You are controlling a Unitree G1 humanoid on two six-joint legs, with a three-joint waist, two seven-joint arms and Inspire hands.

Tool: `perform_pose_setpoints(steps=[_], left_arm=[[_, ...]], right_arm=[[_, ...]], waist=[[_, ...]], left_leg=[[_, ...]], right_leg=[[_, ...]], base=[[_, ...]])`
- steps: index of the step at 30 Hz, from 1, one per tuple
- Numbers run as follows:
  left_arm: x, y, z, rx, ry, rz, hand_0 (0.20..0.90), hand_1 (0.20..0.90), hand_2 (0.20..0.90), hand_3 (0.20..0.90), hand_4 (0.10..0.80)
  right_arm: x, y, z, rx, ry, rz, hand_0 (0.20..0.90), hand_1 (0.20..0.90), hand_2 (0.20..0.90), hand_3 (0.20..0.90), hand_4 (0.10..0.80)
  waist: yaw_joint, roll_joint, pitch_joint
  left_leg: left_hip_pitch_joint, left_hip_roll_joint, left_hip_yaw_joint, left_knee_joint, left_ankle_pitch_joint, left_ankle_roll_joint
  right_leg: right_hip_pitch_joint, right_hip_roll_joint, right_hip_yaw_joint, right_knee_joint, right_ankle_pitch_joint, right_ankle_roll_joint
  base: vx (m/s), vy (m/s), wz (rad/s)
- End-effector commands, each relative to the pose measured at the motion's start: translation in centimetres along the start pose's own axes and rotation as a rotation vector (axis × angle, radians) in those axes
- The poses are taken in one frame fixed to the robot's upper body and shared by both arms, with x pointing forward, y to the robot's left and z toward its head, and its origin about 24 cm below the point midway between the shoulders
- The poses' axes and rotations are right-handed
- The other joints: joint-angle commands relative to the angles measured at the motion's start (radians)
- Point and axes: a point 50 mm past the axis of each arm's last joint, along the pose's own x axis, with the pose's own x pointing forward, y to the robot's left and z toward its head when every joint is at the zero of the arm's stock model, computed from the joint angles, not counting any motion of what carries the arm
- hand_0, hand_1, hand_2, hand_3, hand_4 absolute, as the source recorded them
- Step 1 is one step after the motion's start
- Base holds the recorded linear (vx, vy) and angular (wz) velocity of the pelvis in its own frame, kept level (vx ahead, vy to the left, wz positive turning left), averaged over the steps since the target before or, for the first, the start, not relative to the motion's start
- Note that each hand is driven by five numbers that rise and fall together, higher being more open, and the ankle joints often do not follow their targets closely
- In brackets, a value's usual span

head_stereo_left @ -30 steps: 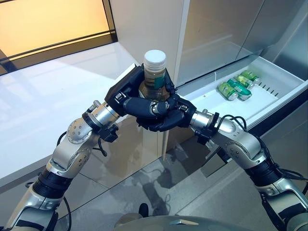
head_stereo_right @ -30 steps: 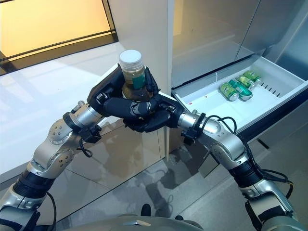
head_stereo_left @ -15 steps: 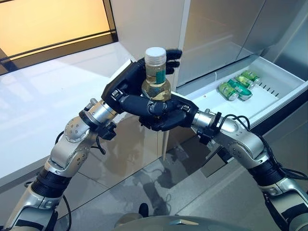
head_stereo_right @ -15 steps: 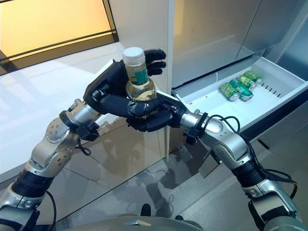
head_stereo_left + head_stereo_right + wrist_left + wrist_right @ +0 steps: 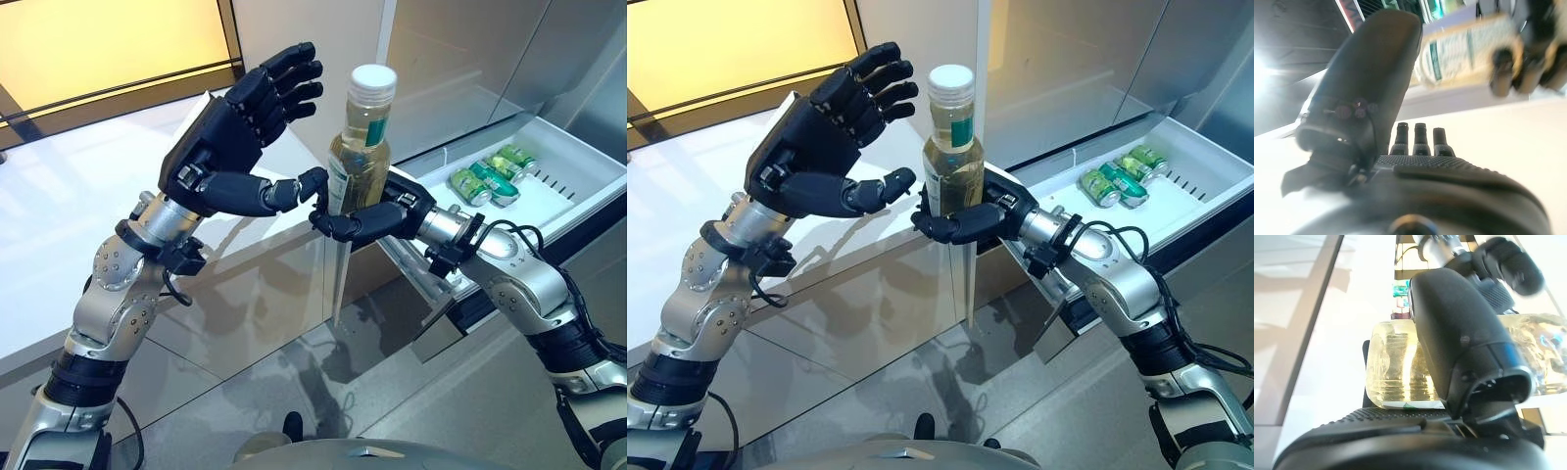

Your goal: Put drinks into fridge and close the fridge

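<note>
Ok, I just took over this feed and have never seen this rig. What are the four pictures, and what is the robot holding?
Two pictures come from a stereo camera on the humanoid robot's head, looking down at its silver-grey arms. The other two come from cameras on the wrists, looking along each dark hand from very close.

The right hand is curled round the lower part of a clear plastic bottle of yellowish drink with a white cap, holding it upright. Its own wrist view shows the bottle's base against the palm. The left hand is open beside the bottle, fingers spread, holding nothing.

Behind the arms runs a glossy white counter. To the robot's right, a white fridge drawer stands pulled out, with green drink cans lying on their sides in it.
</note>
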Motion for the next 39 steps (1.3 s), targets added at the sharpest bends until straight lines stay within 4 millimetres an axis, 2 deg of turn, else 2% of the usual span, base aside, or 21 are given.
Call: perform_pose_setpoints(steps=[1, 7, 13, 14, 16, 17, 20, 25, 29, 32, 34, 36, 39], left_arm=[[0.0, 0.5, 2.2, 0.007, -0.168, -0.031, 0.900, 0.900, 0.900, 0.900, 0.800], [-0.9, 0.1, 1.1, -0.124, -0.165, -0.040, 0.900, 0.900, 0.900, 0.900, 0.800], [-2.4, -1.7, -1.7, -0.451, -0.130, -0.090, 0.900, 0.900, 0.900, 0.900, 0.800], [-2.8, -2.8, -2.7, -0.591, -0.137, -0.131, 0.900, 0.900, 0.900, 0.900, 0.800], [-3.1, -3.9, -3.6, -0.705, -0.133, -0.158, 0.900, 0.900, 0.900, 0.900, 0.800], [-3.5, -5.5, -4.7, -0.912, -0.160, -0.206, 0.900, 0.900, 0.900, 0.900, 0.800], [-4.1, -8.1, -6.0, -1.184, -0.205, -0.299, 0.900, 0.900, 0.900, 0.900, 0.800], [-5.6, -11.1, -7.9, -1.500, -0.254, -0.363, 0.900, 0.900, 0.900, 0.900, 0.800], [-6.8, -12.3, -9.3, -1.608, -0.215, -0.317, 0.900, 0.900, 0.900, 0.900, 0.800], [-8.9, -13.1, -11.7, -1.636, -0.070, -0.157, 0.900, 0.900, 0.900, 0.900, 0.800], [-10.4, -13.4, -13.1, -1.631, 0.021, -0.073, 0.900, 0.900, 0.900, 0.900, 0.800], [-13.5, -14.5, -15.2, -1.624, 0.169, 0.042, 0.900, 0.900, 0.900, 0.900, 0.800], [-16.2, -15.5, -16.6, -1.591, 0.327, 0.144, 0.900, 0.900, 0.900, 0.900, 0.800]], right_arm=[[-0.8, 0.7, 10.4, -0.203, -0.529, 0.018, 0.300, 0.300, 0.300, 0.200, 0.100], [-2.0, 0.4, 11.4, -0.207, -0.584, -0.020, 0.300, 0.300, 0.300, 0.200, 0.100], [-3.5, 0.4, 12.3, -0.235, -0.650, -0.095, 0.300, 0.300, 0.300, 0.200, 0.100], [-3.9, 0.4, 12.5, -0.244, -0.663, -0.107, 0.300, 0.300, 0.300, 0.200, 0.100], [-4.2, 0.4, 12.6, -0.247, -0.668, -0.113, 0.300, 0.300, 0.300, 0.200, 0.100], [-4.6, 0.3, 12.9, -0.248, -0.678, -0.122, 0.300, 0.300, 0.300, 0.200, 0.100], [-5.2, 0.2, 13.3, -0.263, -0.689, -0.148, 0.300, 0.300, 0.300, 0.200, 0.100], [-6.3, -0.3, 13.7, -0.270, -0.709, -0.197, 0.300, 0.300, 0.300, 0.200, 0.100], [-6.9, -0.7, 13.6, -0.255, -0.717, -0.220, 0.300, 0.300, 0.300, 0.200, 0.100], [-7.8, -1.3, 12.9, -0.237, -0.697, -0.255, 0.300, 0.300, 0.300, 0.200, 0.100], [-8.3, -1.8, 12.5, -0.226, -0.683, -0.281, 0.300, 0.300, 0.300, 0.200, 0.100], [-9.5, -2.5, 11.6, -0.213, -0.656, -0.341, 0.300, 0.300, 0.300, 0.200, 0.100], [-11.0, -3.2, 11.0, -0.208, -0.639, -0.408, 0.300, 0.300, 0.300, 0.200, 0.100]], waist=[[-0.001, -0.033, -0.115], [-0.006, -0.037, -0.117], [-0.010, -0.040, -0.116], [-0.013, -0.040, -0.113], [-0.016, -0.040, -0.112], [-0.021, -0.041, -0.108], [-0.029, -0.043, -0.101], [-0.049, -0.053, -0.089], [-0.061, -0.055, -0.082], [-0.069, -0.056, -0.078], [-0.073, -0.056, -0.079], [-0.080, -0.057, -0.082], [-0.087, -0.056, -0.084]], left_leg=[[0.044, -0.032, -0.021, 0.001, -0.110, 0.017], [0.045, -0.032, -0.019, 0.001, -0.114, 0.019], [0.037, -0.030, -0.017, 0.001, -0.110, 0.017], [0.036, -0.029, -0.014, 0.001, -0.112, 0.017], [0.036, -0.028, -0.013, 0.001, -0.113, 0.017], [0.036, -0.028, -0.010, 0.001, -0.115, 0.017], [0.036, -0.028, -0.006, 0.001, -0.119, 0.017], [0.036, -0.028, 0.009, 0.001, -0.124, 0.019], [0.039, -0.025, 0.021, 0.001, -0.131, 0.019], [0.035, -0.023, 0.032, 0.001, -0.129, 0.017], [0.033, -0.022, 0.038, 0.001, -0.129, 0.016], [0.026, -0.019, 0.048, 0.001, -0.125, 0.012], [0.019, -0.018, 0.058, 0.001, -0.123, 0.011]], right_leg=[[-0.041, -0.009, 0.017, 0.013, 0.051, 0.053], [-0.043, -0.008, 0.021, 0.012, 0.052, 0.052], [-0.053, -0.006, 0.030, 0.013, 0.058, 0.050], [-0.055, -0.007, 0.032, 0.014, 0.058, 0.049], [-0.057, -0.006, 0.035, 0.014, 0.060, 0.048], [-0.060, -0.006, 0.040, 0.015, 0.061, 0.047], [-0.065, -0.006, 0.046, 0.018, 0.063, 0.044], [-0.075, -0.005, 0.060, 0.023, 0.068, 0.044], [-0.075, -0.003, 0.068, 0.022, 0.068, 0.047], [-0.080, -0.002, 0.074, 0.021, 0.073, 0.050], [-0.082, -0.002, 0.074, 0.020, 0.073, 0.051], [-0.089, -0.002, 0.077, 0.017, 0.078, 0.055], [-0.097, 0.000, 0.083, 0.016, 0.081, 0.058]], base=[[0.000, 0.000, 0.00], [0.000, 0.000, 0.00], [-0.006, 0.005, 0.00], [0.000, 0.000, 0.00], [-0.025, 0.029, -0.04], [-0.036, 0.029, -0.04], [-0.039, 0.026, -0.02], [-0.027, 0.005, -0.01], [-0.015, 0.007, -0.07], [-0.015, 0.009, -0.11], [-0.003, 0.003, -0.11], [0.006, -0.002, -0.09], [0.011, 0.007, -0.07]])
